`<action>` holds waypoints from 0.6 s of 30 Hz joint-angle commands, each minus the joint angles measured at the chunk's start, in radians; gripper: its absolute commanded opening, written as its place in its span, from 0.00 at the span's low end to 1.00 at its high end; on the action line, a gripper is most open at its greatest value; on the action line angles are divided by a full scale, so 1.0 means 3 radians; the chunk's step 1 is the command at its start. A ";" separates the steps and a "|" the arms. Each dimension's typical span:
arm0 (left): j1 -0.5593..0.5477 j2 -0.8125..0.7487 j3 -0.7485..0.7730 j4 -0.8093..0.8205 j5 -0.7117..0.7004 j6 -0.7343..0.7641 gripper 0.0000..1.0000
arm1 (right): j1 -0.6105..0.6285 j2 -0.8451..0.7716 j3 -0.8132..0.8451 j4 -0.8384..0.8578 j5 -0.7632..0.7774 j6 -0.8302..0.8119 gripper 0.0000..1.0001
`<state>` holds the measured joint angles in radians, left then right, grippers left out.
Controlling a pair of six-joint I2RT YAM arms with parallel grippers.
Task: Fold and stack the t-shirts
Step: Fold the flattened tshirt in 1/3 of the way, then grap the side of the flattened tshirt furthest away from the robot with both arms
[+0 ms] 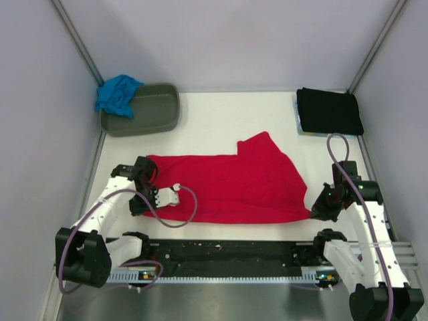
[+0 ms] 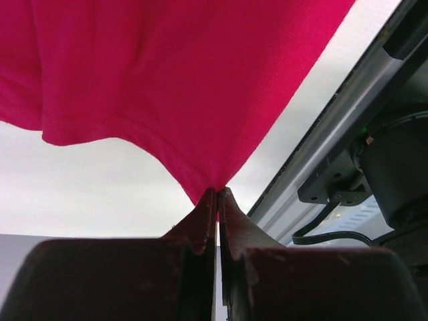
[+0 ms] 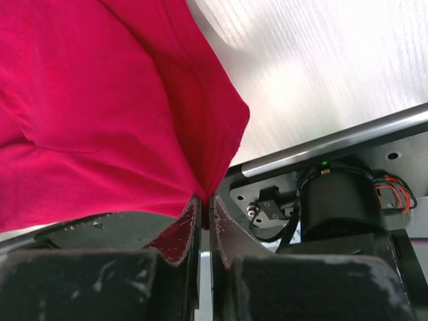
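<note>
A: Red t-shirt [image 1: 234, 187]?
B: Laid across the near middle of the table [image 1: 221, 117], its far right part sticking out toward the back
A: Grippers?
B: Left gripper [image 2: 218, 196] fingers pressed together, pinching the shirt's left edge. Right gripper [image 3: 204, 199] same, on the near right corner
A: Others?
B: Black t-shirt [image 1: 329, 111] folded, far right. Turquoise t-shirt [image 1: 117, 95] bunched on the grey-green tub [image 1: 150, 110], far left

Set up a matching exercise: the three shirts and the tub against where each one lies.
1 red shirt
2 black shirt
3 blue shirt
4 tub

A far right, folded
B far left, partly under a shirt
C spread out in the middle
D bunched on the tub's left end

Pairs: 1-C, 2-A, 3-D, 4-B
</note>
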<state>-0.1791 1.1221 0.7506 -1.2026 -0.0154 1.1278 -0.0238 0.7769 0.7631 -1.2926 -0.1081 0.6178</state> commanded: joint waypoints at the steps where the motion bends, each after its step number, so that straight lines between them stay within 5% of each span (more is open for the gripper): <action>1: -0.0032 0.0059 0.0075 -0.0286 0.0153 0.0167 0.00 | -0.0033 -0.0064 0.0135 -0.0226 0.0003 -0.0137 0.00; 3: -0.0068 0.0084 0.0101 -0.0287 0.0205 0.0183 0.00 | -0.0028 -0.0043 0.0156 -0.0242 0.0013 -0.0203 0.09; 4: -0.0078 0.0100 0.0126 -0.0281 0.0215 0.0178 0.12 | -0.0033 -0.0023 0.0181 -0.0262 0.0038 -0.0223 0.22; 6: -0.0078 0.0100 0.0157 -0.0261 0.0185 0.0168 0.55 | -0.0028 0.0033 0.0212 -0.0303 0.0033 -0.0229 0.42; 7: -0.0083 0.0095 0.0167 -0.0246 0.0139 0.0168 0.89 | -0.0028 0.0064 0.0268 -0.0334 0.0043 -0.0234 0.50; 8: -0.0078 0.0095 0.0193 -0.0230 0.0083 0.0173 0.99 | -0.0033 0.0084 0.0355 -0.0364 0.0069 -0.0244 0.57; 11: -0.0058 0.0120 0.0402 -0.0027 -0.0260 0.0096 0.99 | -0.0033 0.0130 0.0794 -0.0319 0.0237 -0.0280 0.75; 14: 0.0065 0.0268 0.0871 0.0504 -0.0190 -0.0199 0.99 | -0.0028 0.0207 0.1163 0.0292 -0.0093 -0.0458 0.92; 18: 0.0427 0.0794 0.1485 0.1012 0.0398 -0.0890 0.99 | 0.0059 0.0661 0.1367 0.1208 -0.0361 -0.0607 0.94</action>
<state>-0.1303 1.2461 1.0374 -1.1206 -0.0212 1.0542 -0.0223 0.8627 1.1034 -1.2079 -0.1390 0.5030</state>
